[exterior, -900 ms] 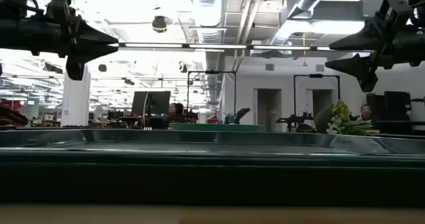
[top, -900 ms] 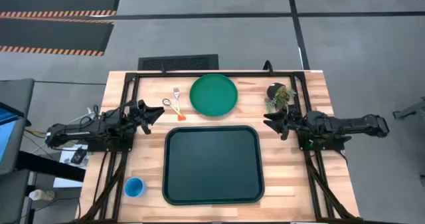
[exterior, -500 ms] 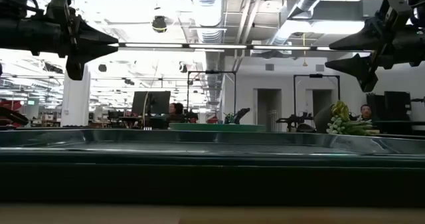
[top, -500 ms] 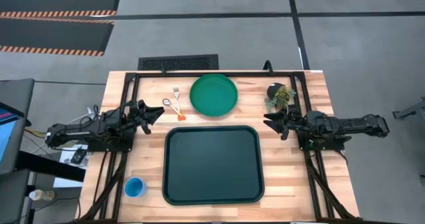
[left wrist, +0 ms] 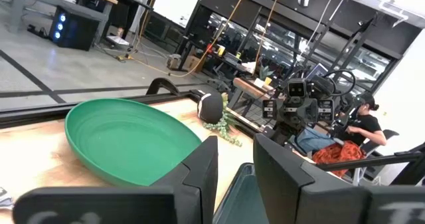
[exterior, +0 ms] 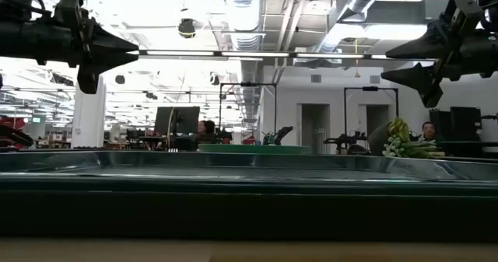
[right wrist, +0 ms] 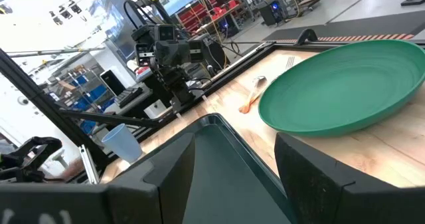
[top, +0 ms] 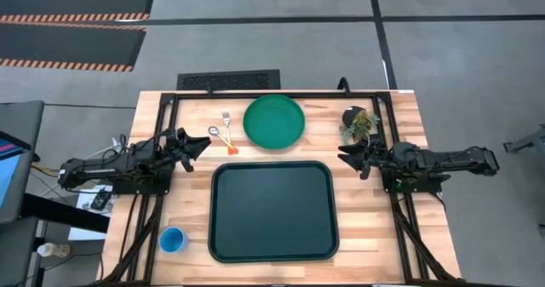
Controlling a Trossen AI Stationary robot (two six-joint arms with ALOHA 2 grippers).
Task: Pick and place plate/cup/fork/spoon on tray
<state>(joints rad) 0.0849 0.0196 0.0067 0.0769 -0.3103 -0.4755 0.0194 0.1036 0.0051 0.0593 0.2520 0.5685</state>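
The dark green-black tray (top: 271, 210) lies in the table's middle, toward the near edge. The green plate (top: 274, 121) rests flat on the table beyond the tray's far rim. The orange-handled fork (top: 227, 120) and spoon (top: 223, 140) lie left of the plate. The blue cup (top: 173, 239) stands upright near the near left corner. My left gripper (top: 204, 142) hovers open left of the tray, near the spoon. My right gripper (top: 345, 160) hovers open right of the tray. Both hold nothing.
A small dark pot with a green plant (top: 358, 123) lies on its side at the far right, just beyond my right gripper. A black frame (top: 255, 94) runs along the table's far edge and sides. In the left wrist view a person (left wrist: 362, 121) sits beyond the table.
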